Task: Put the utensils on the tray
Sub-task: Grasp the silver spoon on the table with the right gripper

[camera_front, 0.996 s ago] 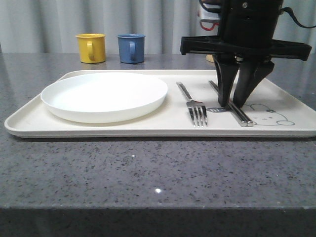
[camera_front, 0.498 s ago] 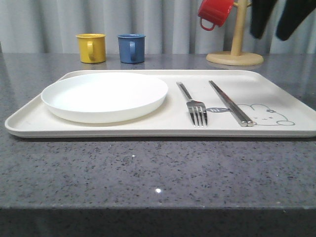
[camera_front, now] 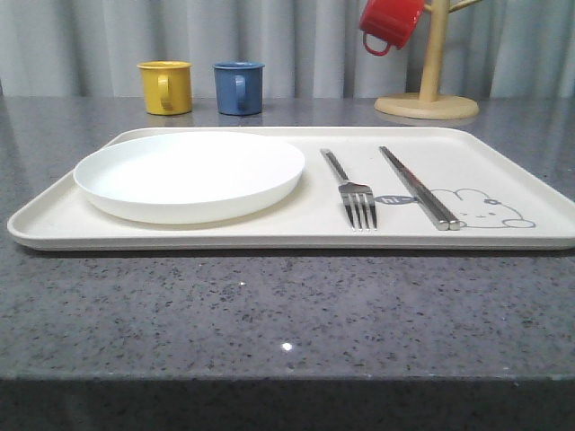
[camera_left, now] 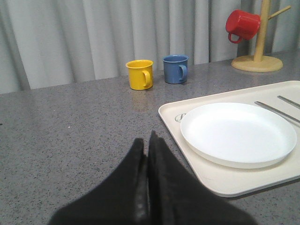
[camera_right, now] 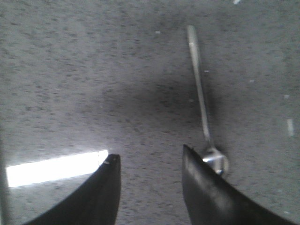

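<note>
The cream tray point(camera_front: 296, 235) with a rabbit drawing holds a white plate point(camera_front: 190, 173), a silver fork point(camera_front: 352, 190) and a pair of metal chopsticks point(camera_front: 419, 187). In the left wrist view the tray point(camera_left: 220, 180) and plate point(camera_left: 238, 132) lie beside my left gripper point(camera_left: 145, 140), which is shut on nothing above the bare counter. In the right wrist view my right gripper point(camera_right: 149, 157) is open over the grey counter. A long-handled spoon point(camera_right: 201, 96) lies there, its bowl partly hidden behind one fingertip point(camera_right: 199, 173).
A yellow cup point(camera_front: 166, 86) and a blue cup point(camera_front: 239, 87) stand behind the tray. At the back right a red cup point(camera_front: 390, 22) hangs on a wooden mug tree point(camera_front: 429, 94). A bright light strip point(camera_right: 54, 167) lies on the counter beside my right gripper.
My right gripper has let go of the chopsticks on the tray, risen out of the front view and moved over the counter near the spoon. The chopsticks stay on the tray.
</note>
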Available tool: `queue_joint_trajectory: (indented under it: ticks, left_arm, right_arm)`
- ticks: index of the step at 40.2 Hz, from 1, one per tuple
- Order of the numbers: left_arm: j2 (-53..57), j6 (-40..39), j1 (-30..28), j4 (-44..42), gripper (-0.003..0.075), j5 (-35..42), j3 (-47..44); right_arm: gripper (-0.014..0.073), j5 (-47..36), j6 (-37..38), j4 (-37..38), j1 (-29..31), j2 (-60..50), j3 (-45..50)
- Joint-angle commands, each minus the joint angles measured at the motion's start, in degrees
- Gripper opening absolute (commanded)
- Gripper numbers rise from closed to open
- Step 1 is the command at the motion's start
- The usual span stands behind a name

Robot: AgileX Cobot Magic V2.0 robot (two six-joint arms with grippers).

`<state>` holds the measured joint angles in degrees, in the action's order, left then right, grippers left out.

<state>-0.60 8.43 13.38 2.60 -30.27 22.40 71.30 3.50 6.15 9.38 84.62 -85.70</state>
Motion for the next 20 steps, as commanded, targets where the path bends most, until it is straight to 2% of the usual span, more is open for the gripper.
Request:
queue_joint_trajectory:
  ticks: [1, 12, 20]
  left_arm:
    - [-0.7, -0.4, -0.1, 0.6, -0.0018, 4.8, 1.3]
    - [-0.7, -0.4, -0.1, 0.6, -0.0018, 4.8, 1.3]
    - [-0.7, -0.4, -0.1, 0.6, -0.0018, 4.8, 1.3]
  right_arm:
    - [0.0356, 4.2, -3.2, 1.3, 2.9, -1.1, -1.1]
    - [0.0356, -1.2, -4.7, 8.9, 5.8, 5.6, -1.1]
    - [0.0356, -2.9, -4.7, 8.9, 5.8, 10.5, -1.1]
